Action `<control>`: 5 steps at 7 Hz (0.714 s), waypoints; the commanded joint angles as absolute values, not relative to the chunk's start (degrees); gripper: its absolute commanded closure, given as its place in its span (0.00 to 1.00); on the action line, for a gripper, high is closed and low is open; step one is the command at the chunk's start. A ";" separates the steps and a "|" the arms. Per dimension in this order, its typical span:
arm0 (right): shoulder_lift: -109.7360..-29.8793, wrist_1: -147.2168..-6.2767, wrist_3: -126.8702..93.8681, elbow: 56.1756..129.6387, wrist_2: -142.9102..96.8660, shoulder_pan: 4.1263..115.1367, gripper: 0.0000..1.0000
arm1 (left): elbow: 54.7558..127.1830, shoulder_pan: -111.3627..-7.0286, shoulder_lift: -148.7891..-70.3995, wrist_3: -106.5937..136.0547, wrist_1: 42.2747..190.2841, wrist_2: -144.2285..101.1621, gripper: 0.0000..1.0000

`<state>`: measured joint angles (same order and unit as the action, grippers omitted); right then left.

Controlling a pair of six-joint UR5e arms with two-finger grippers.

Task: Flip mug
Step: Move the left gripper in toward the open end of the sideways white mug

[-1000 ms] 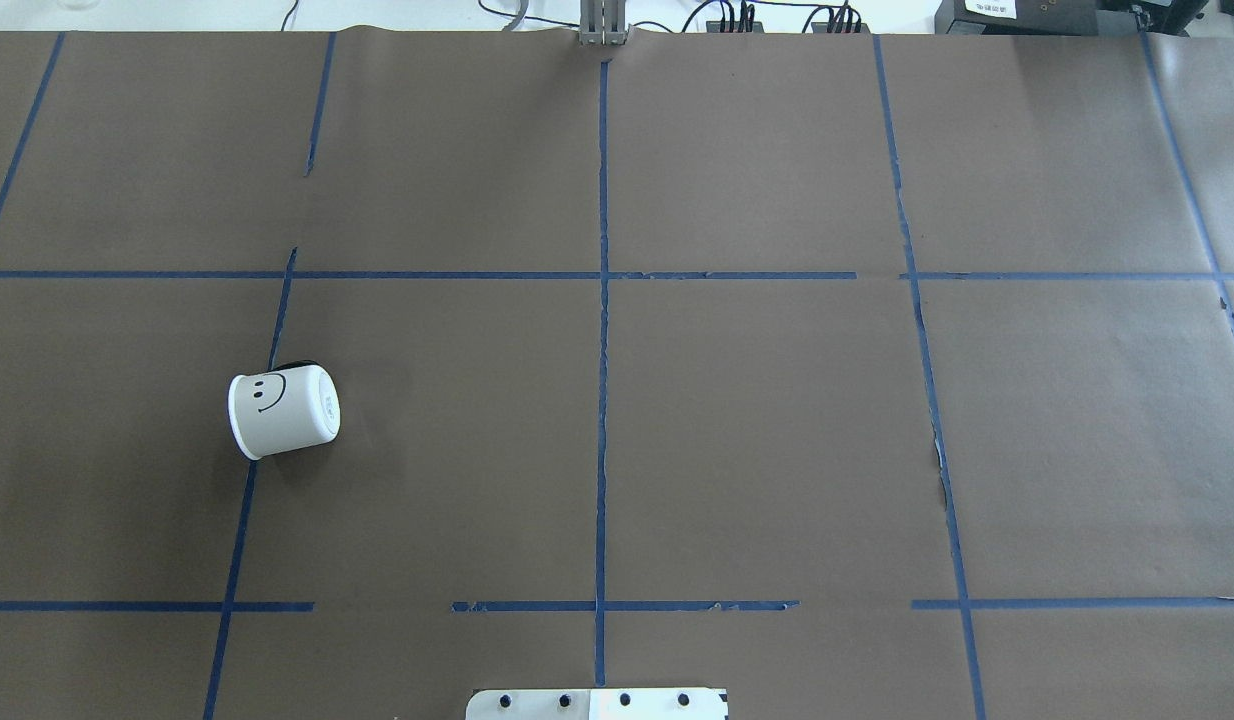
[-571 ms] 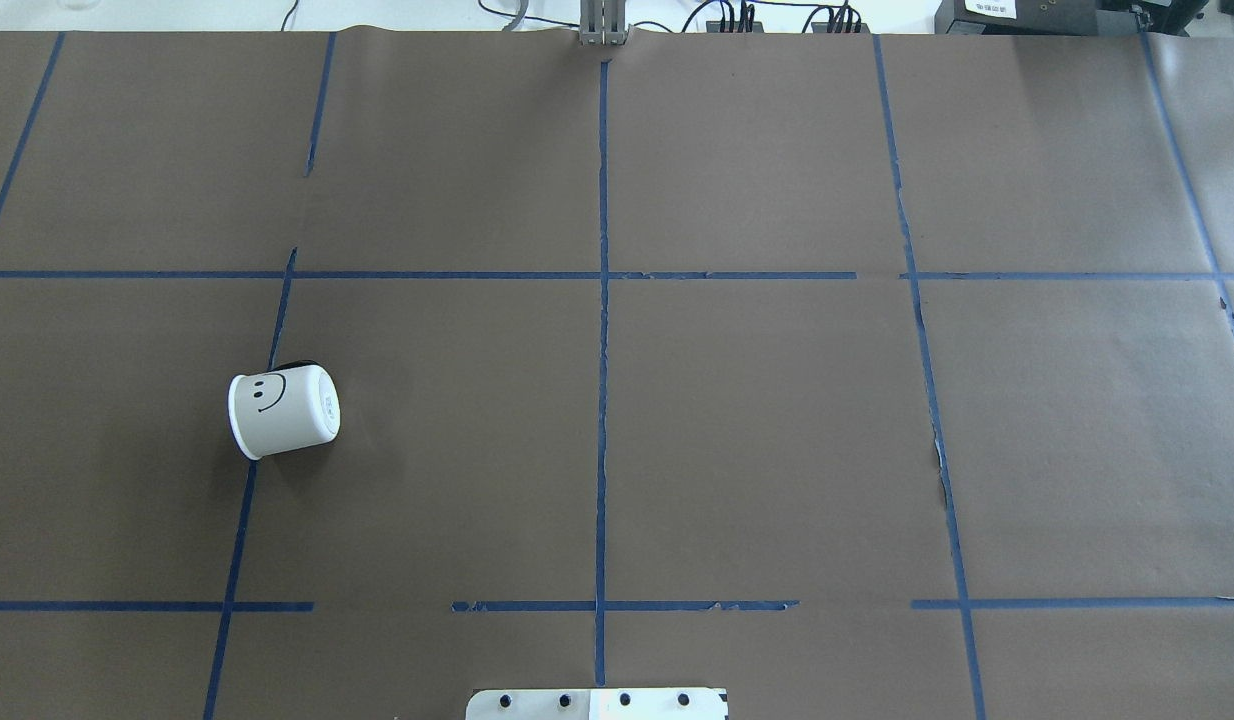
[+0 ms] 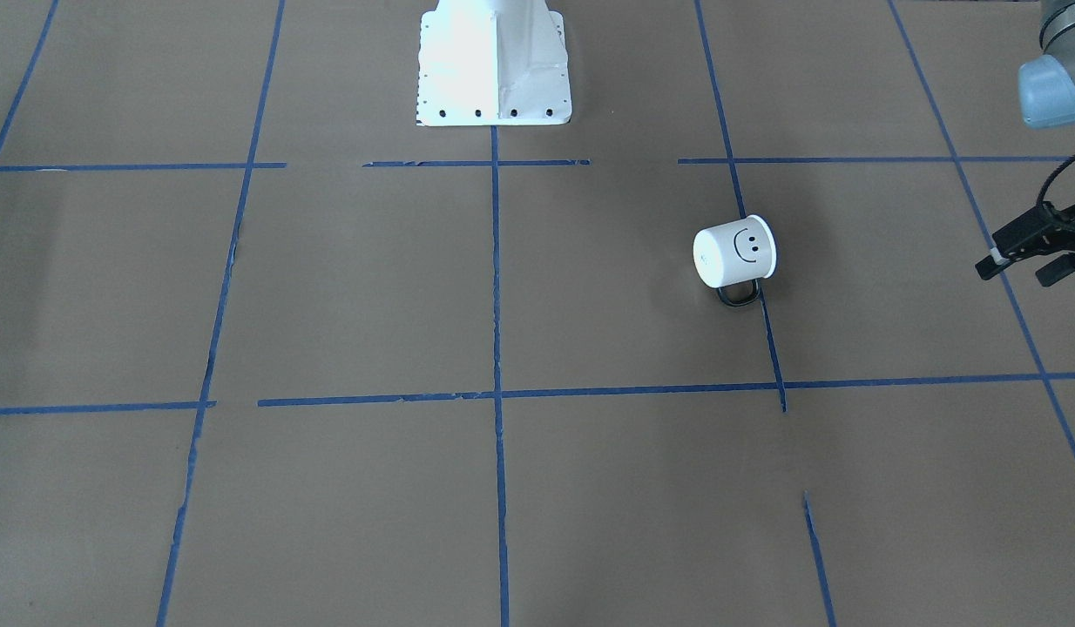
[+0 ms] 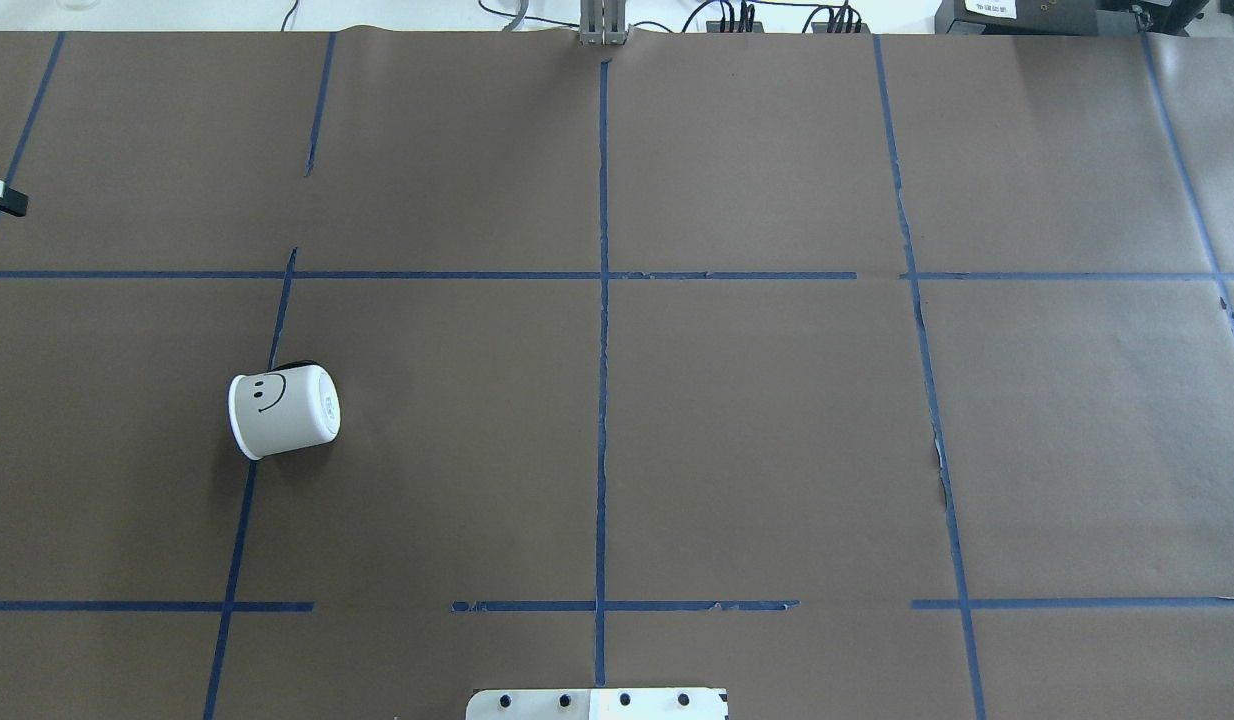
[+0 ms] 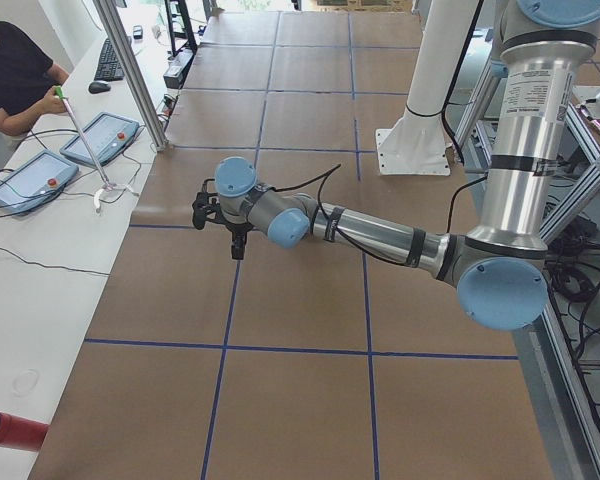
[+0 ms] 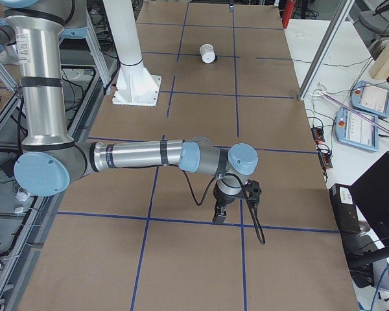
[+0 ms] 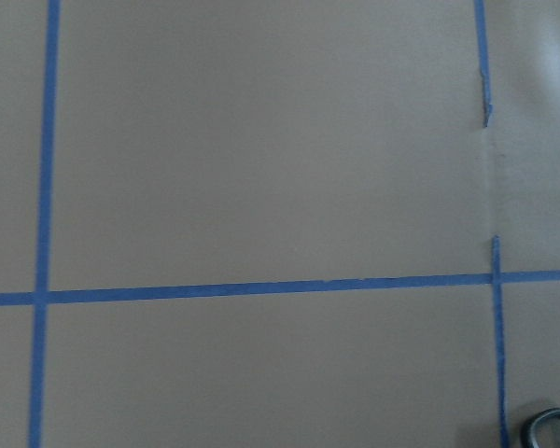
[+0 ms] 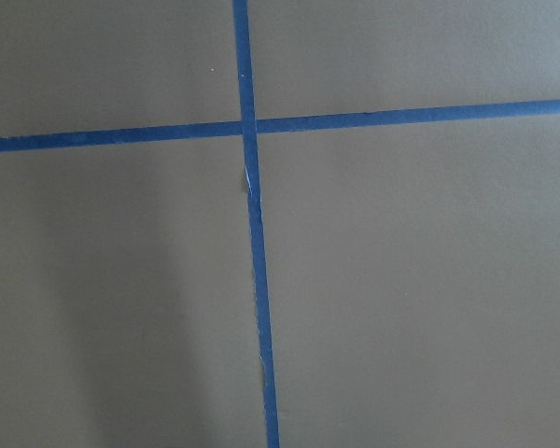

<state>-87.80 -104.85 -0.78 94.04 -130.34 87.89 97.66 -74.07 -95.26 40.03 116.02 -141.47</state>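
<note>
Nearest the robot, a white base plate (image 4: 597, 703) sat at the table's (image 4: 757, 430) edge. Farther out, on the robot's left, lay the mug (image 4: 282, 412) — on its side across a blue tape line (image 4: 239, 520), smiley face up, rim pointing left, black handle (image 3: 738, 294) on the far side. Farther still, the left gripper (image 3: 1015, 273) hovered well apart from it, fingers spread. The right gripper (image 6: 219, 217) hung at the table's other end; its fingers were also spread. A good approach would probably pinch the rim wall — clear of the handle — before tipping.
</note>
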 commanded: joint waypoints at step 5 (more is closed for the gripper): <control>-87.80 -104.85 -0.70 94.04 -130.34 87.89 0.00 | 91.68 -58.30 -93.52 78.62 160.60 -131.36 0.00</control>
<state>-87.80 -104.85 -0.78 94.04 -130.34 87.89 92.80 -61.70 -93.22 73.08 153.40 -136.49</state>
